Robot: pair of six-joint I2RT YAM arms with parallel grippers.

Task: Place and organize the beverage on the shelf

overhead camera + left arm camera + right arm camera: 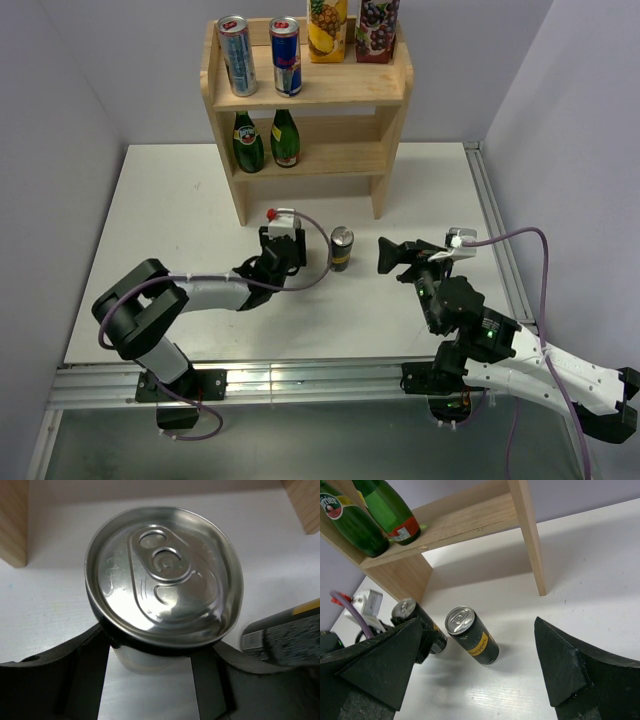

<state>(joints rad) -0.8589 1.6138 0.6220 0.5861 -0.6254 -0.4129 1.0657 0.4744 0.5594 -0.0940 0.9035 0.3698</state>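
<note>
The left arm stretches forward and low, and the left gripper has its jaws pressed against both sides of a can. The right gripper points forward with its jaws spread wide.

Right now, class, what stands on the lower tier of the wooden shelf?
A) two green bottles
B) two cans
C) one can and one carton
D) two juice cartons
A: a left green bottle and a right green bottle stand side by side on the lower board of the shelf.
</note>
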